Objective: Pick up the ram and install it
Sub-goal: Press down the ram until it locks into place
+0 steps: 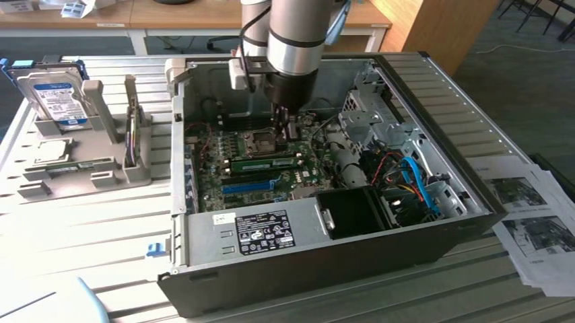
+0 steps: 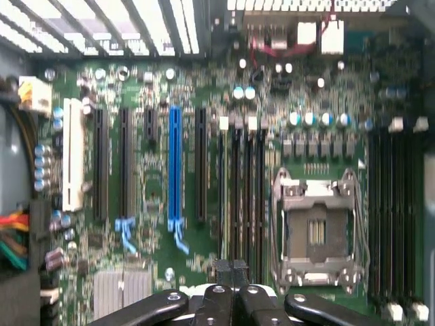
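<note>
My fingers (image 1: 285, 128) are pressed together, low inside the open case (image 1: 431, 87), just over the board (image 1: 215, 145). They hold nothing I can see.

The ram (image 1: 266, 163) is a green stick lying in a slot on the board, a bit nearer than my fingers and close to them. A blue slot (image 1: 247, 186) runs nearer still.

The exterior view takes in the whole case sitting on the counter (image 1: 81, 222). Off to that view's left stands a grey rack (image 1: 67, 171) with a hard drive (image 1: 56, 99) upright in it. To that view's right, papers (image 1: 530, 222) lie by the case. Inside the case, at its right, I see a black box (image 1: 357, 210) and blue cables (image 1: 421, 185).

From my wrist I look straight down at the board. There my fingers (image 2: 233, 299) show as black tips, closed, right by the dark slots (image 2: 246, 197). Beside those slots sits the silver chip socket (image 2: 317, 227). The blue slot stands among black ones, with a white slot (image 2: 73, 163) past them.
</note>
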